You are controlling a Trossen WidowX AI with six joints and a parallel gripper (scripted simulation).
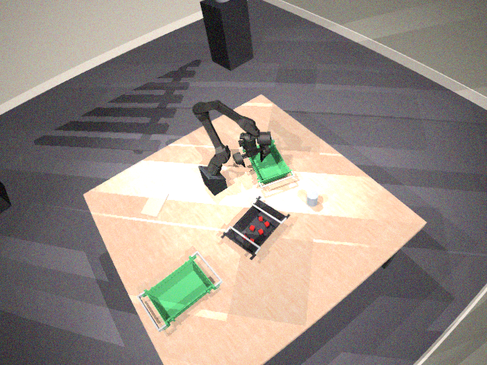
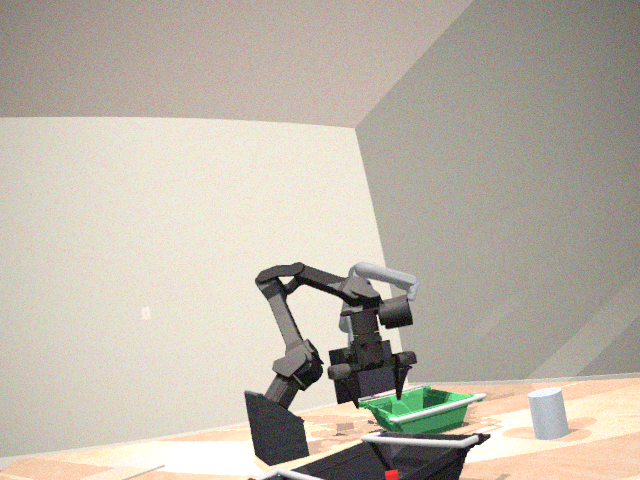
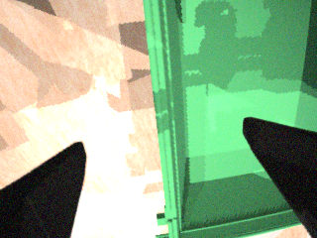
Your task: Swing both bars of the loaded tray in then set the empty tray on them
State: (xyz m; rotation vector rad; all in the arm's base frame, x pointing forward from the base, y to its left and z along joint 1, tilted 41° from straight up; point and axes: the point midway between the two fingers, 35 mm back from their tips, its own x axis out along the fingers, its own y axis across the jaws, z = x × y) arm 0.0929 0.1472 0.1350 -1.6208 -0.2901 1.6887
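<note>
The loaded black tray stands mid-table with several red blocks inside. Its two wire bars lie across its top, one far bar and one near bar. An empty green tray stands level behind it, a wire bar out at its near end. My gripper is open and empty, pointing down above one long rim of this green tray: one finger is over the inside, the other outside.
A second empty green tray stands at the front left, its bars out over its ends. A grey-blue cylinder stands right of the black tray. A thin pale plate lies left of the arm's base.
</note>
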